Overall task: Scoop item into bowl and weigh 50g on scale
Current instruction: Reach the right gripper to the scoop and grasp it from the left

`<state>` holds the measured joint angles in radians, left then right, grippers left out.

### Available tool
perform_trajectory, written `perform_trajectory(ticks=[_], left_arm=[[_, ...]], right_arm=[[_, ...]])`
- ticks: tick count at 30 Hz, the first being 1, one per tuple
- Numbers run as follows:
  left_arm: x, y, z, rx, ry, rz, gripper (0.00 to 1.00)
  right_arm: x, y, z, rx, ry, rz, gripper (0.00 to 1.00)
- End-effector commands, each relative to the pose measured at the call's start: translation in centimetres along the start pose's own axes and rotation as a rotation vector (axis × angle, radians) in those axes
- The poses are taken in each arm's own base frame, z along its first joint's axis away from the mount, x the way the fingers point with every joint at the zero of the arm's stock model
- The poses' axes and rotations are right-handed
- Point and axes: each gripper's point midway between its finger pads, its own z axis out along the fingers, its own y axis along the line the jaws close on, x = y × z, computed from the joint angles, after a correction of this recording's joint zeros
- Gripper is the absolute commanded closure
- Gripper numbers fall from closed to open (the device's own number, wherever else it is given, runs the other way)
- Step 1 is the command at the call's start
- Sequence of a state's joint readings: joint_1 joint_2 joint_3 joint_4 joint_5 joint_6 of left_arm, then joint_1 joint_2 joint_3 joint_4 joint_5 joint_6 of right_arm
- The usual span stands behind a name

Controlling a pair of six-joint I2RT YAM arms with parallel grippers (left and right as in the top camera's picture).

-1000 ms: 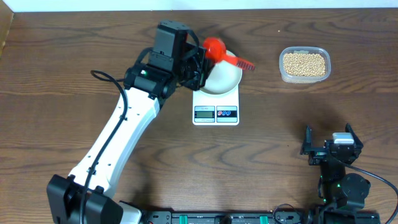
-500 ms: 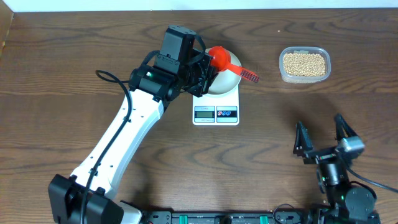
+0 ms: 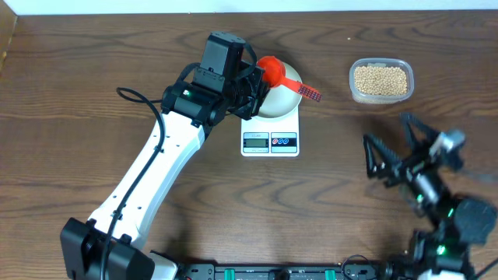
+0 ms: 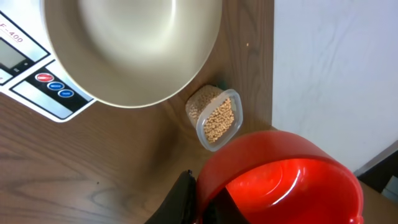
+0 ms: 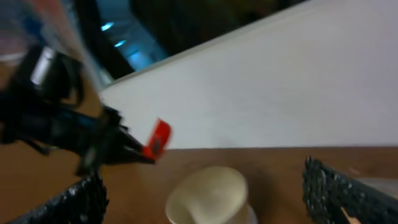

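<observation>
The white bowl point(image 3: 278, 97) sits on the white scale point(image 3: 270, 138) and looks empty in the left wrist view point(image 4: 130, 43). My left gripper point(image 3: 250, 87) is shut on a red scoop point(image 3: 274, 71), held over the bowl's left rim; the scoop's cup point(image 4: 280, 180) looks empty. The beans point(image 3: 380, 79) lie in a clear tub at the far right, also seen in the left wrist view point(image 4: 216, 119). My right gripper point(image 3: 393, 152) is open and empty, raised at the right. Its blurred view shows the bowl point(image 5: 208, 196) and the scoop handle point(image 5: 157, 138).
The clear plastic tub point(image 3: 380, 97) stands right of the scale. The scale's display and buttons point(image 3: 270, 141) face the front. The left arm point(image 3: 148, 167) stretches across the table's left half. A white wall borders the back edge.
My right arm has risen and swung forward, towards the scale and tub, jaws open. My left gripper moved slightly right with the scoop, then held still.
</observation>
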<state>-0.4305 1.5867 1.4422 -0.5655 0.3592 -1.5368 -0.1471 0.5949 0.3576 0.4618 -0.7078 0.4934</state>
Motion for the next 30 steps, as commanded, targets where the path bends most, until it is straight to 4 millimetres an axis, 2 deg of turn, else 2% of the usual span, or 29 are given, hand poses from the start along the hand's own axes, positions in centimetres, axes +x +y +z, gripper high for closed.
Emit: perform_trajectory(ticks=[1,4,9,12,17,24,27,30], left_arm=[[-0.8,-0.1,0.1,0.002,-0.05,0.022,0.93],[-1.5,-0.1,0.0,0.002,-0.092,0.042,0.92],[-3.3,-0.2,-0.3,0.003,-0.2,0.042,0.92],[-4.6,-0.1,-0.5,0.001,-0.273,0.041,0.93],[-6.1,0.3,-0.5,-0.013,-0.356,0.016,0.93],[-7.7,3.0,1.6,-0.097,-0.414,-0.145,0.93],[-7.7,4.1,3.1,-0.133,-0.396,-0.189,0.93],[-7.4,4.7,4.1,-0.16,-0.361,-0.197,0.93]], right_arm=[[-1.4,2.4,2.6,-0.199,0.121,0.021,0.01],[-2.2,2.7,5.0,-0.33,0.217,0.054,0.01],[-2.1,1.0,9.7,-0.434,0.35,0.227,0.01],[-0.3,0.6,12.7,-0.475,0.407,0.281,0.01],[4.5,0.0,16.9,-0.484,0.487,0.362,0.01],[9.1,0.0,19.1,-0.499,0.52,0.381,0.01],[10.6,-1.0,19.8,-0.44,0.529,0.413,0.01],[12.4,-1.0,20.1,-0.42,0.567,0.47,0.01]])
